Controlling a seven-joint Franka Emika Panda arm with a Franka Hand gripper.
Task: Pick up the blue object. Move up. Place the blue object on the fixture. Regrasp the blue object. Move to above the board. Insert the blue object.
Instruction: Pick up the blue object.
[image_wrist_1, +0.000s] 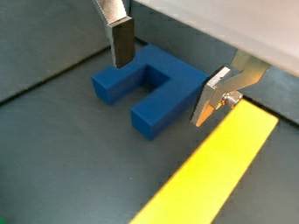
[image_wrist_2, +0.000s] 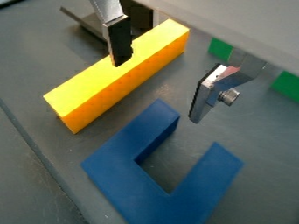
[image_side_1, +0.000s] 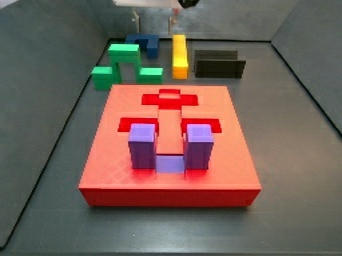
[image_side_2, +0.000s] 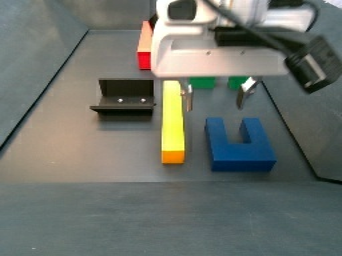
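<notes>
The blue object (image_wrist_1: 146, 87) is a dark blue U-shaped block lying flat on the grey floor, beside a yellow bar. It also shows in a wrist view (image_wrist_2: 163, 166) and in both side views (image_side_2: 239, 143) (image_side_1: 150, 47). My gripper (image_wrist_1: 162, 87) is open and empty, a little above the block, with one finger (image_wrist_1: 121, 42) to each side of its arm nearest the yellow bar. The gripper also shows in a side view (image_side_2: 215, 100). The black fixture (image_side_2: 123, 98) stands beyond the yellow bar. The red board (image_side_1: 170, 140) holds a purple U-shaped piece (image_side_1: 170, 148).
A long yellow bar (image_side_2: 173, 122) lies between the blue object and the fixture, and shows in a wrist view (image_wrist_2: 117, 74). Green blocks (image_side_1: 124, 58) lie near the back wall. Grey walls enclose the floor.
</notes>
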